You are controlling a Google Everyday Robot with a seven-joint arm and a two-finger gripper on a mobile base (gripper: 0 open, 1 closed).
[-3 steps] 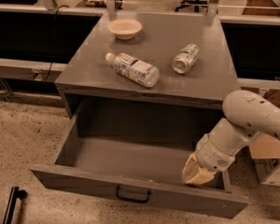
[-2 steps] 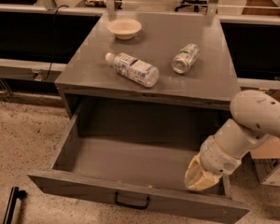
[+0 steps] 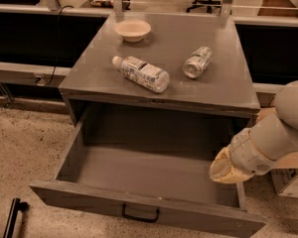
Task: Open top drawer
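The top drawer (image 3: 89,200) is a wide grey metal drawer pulled far out of the grey cabinet (image 3: 223,90). Its deep grey interior is open to view and holds nothing I can see. A small black bar handle (image 3: 140,214) sits at the centre of its front panel. My gripper (image 3: 227,168), at the cream-coloured end of my white arm, hangs over the drawer's right side wall, near the front right corner. It is well to the right of the handle.
On the cabinet top lie a clear plastic bottle (image 3: 143,73) on its side, a tipped can (image 3: 197,62) and a small bowl (image 3: 132,29). A box (image 3: 288,175) stands on the floor at the right. A black post (image 3: 12,217) is at the lower left.
The drawer has slid a little further out. My gripper has lifted up and to the right, from low inside the drawer's right corner to above its side wall.
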